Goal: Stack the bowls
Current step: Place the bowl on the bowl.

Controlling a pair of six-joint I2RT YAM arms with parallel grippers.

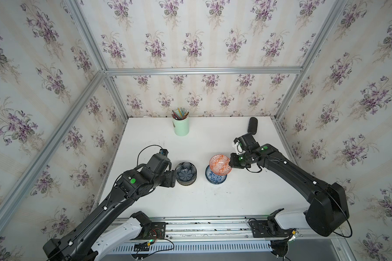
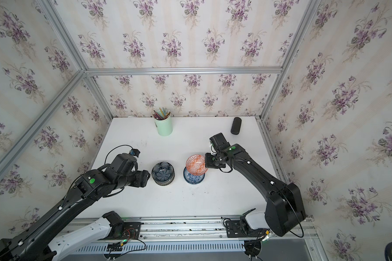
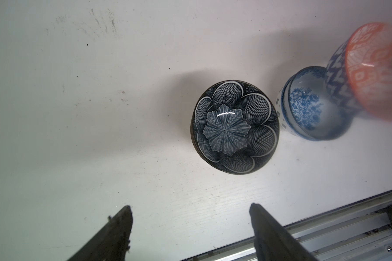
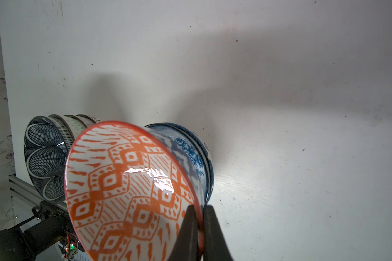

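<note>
A thin rim pinch is carrying the risk.
The left gripper is waiting wide and empty just beside the dark navy petal-patterned ceramic bowl topping its stack. Further right, over the blue-and-white floral ceramic bowl on the white table, the orange geometric ceramic bowl is hanging tilted. The right gripper is pinching only its rim, so it could be slipping or landing crooked.

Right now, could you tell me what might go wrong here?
The right hand pinches the orange bowl by its rim only, so it could slip or swing. It hangs tilted above the blue-white bowl; released like this, it may seat crookedly. The open left hand near the navy stack might nudge it.
</note>
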